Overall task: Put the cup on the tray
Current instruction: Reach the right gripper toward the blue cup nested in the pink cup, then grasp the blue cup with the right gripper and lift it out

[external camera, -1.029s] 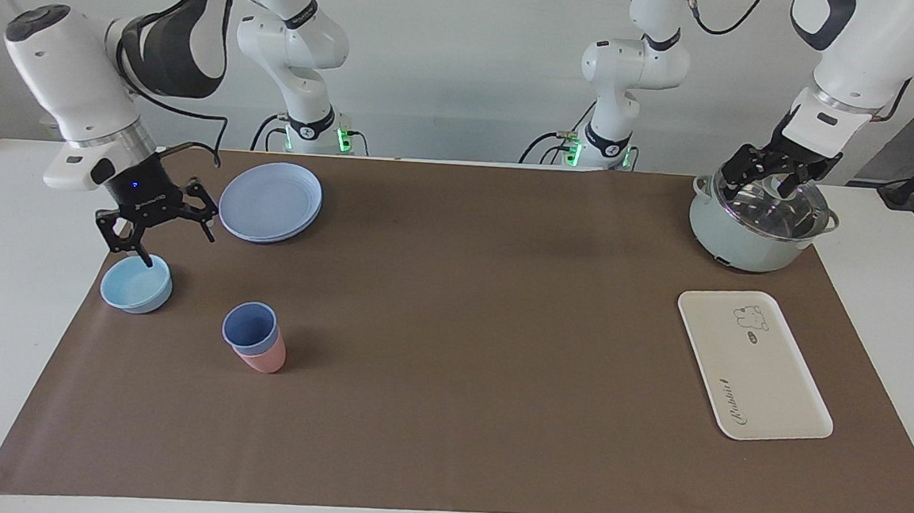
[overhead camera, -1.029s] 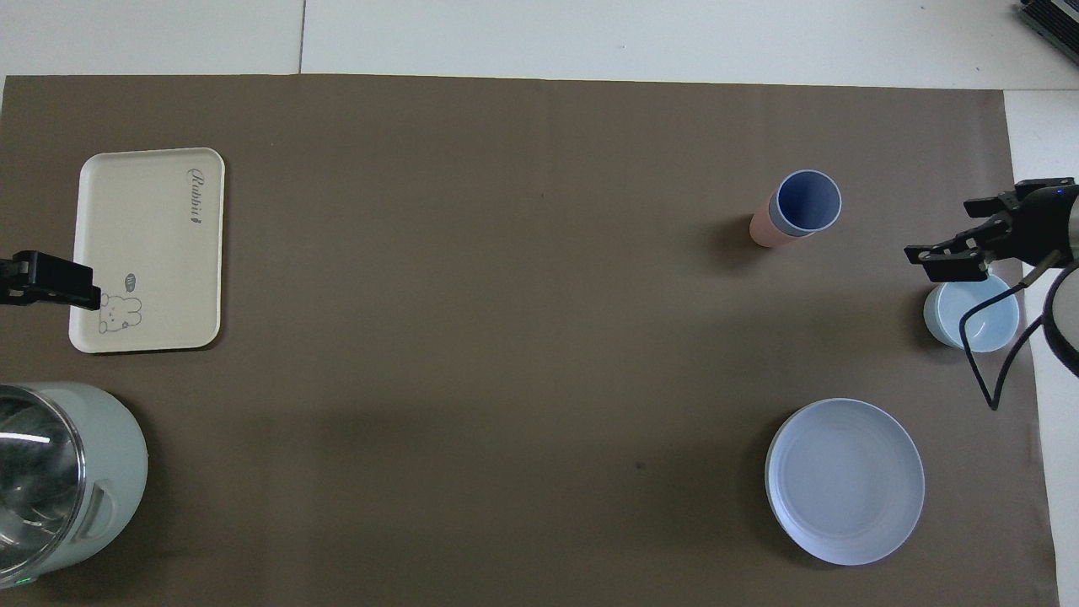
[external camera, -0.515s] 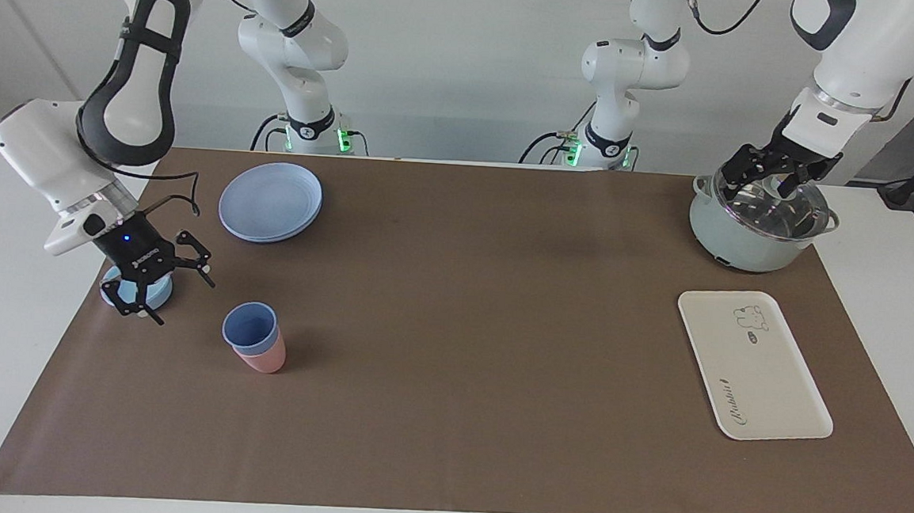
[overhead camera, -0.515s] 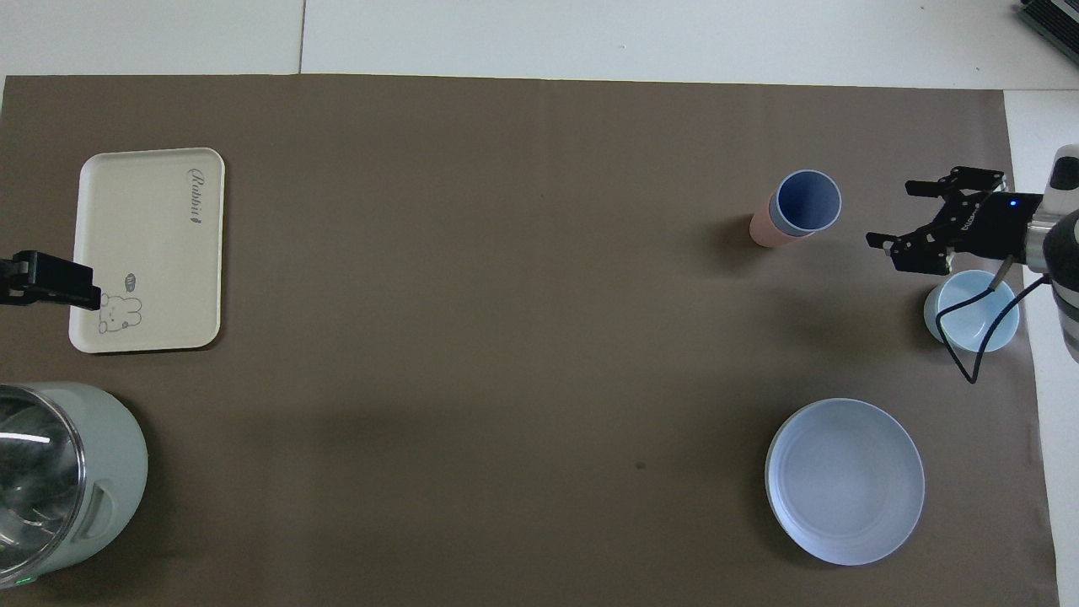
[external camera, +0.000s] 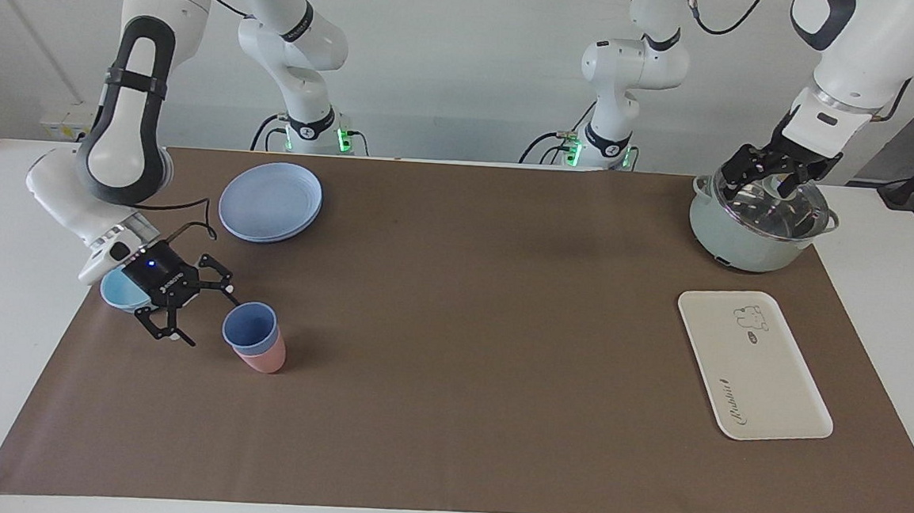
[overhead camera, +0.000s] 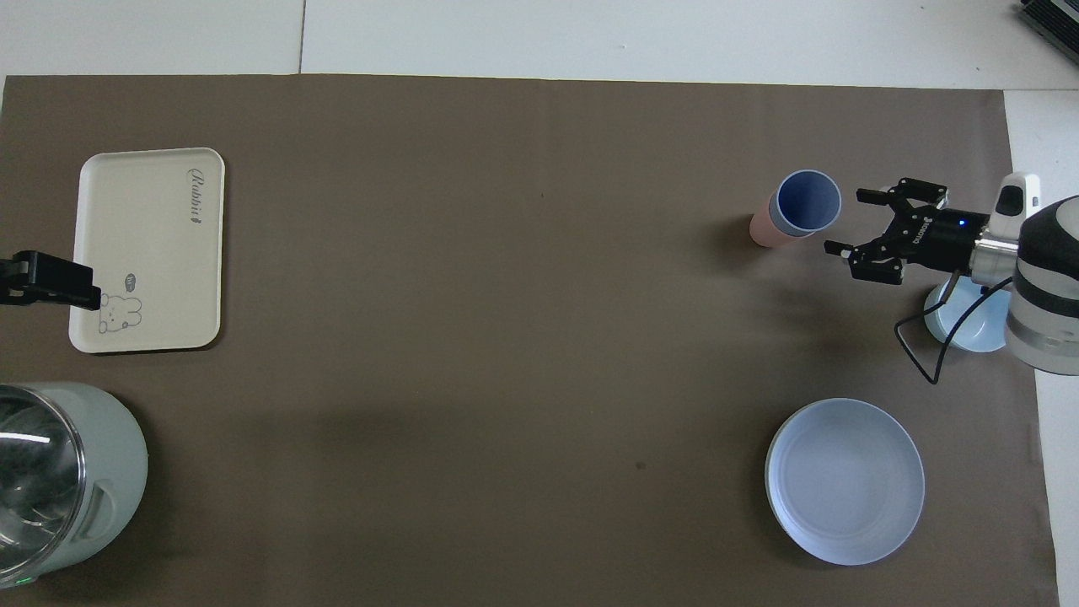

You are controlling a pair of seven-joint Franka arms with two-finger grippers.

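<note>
The brown mat (external camera: 449, 383) covers most of the table, and the tray (external camera: 753, 365) lies flat at my left arm's end of it, well apart from the cup (external camera: 249, 328), which sits nested inside a pink cup (external camera: 266, 360) at my right arm's end. My right gripper (external camera: 203, 317) is low beside the cup, fingers spread wide and empty, not touching it yet. My left gripper (external camera: 771, 180) waits over the pot (external camera: 756, 227); it is fully open. The cup looks like light, stiff, smooth plastic, so I would pinch its upper wall just under the rim, gently, and expect the pink cup may drag up with it.
</note>
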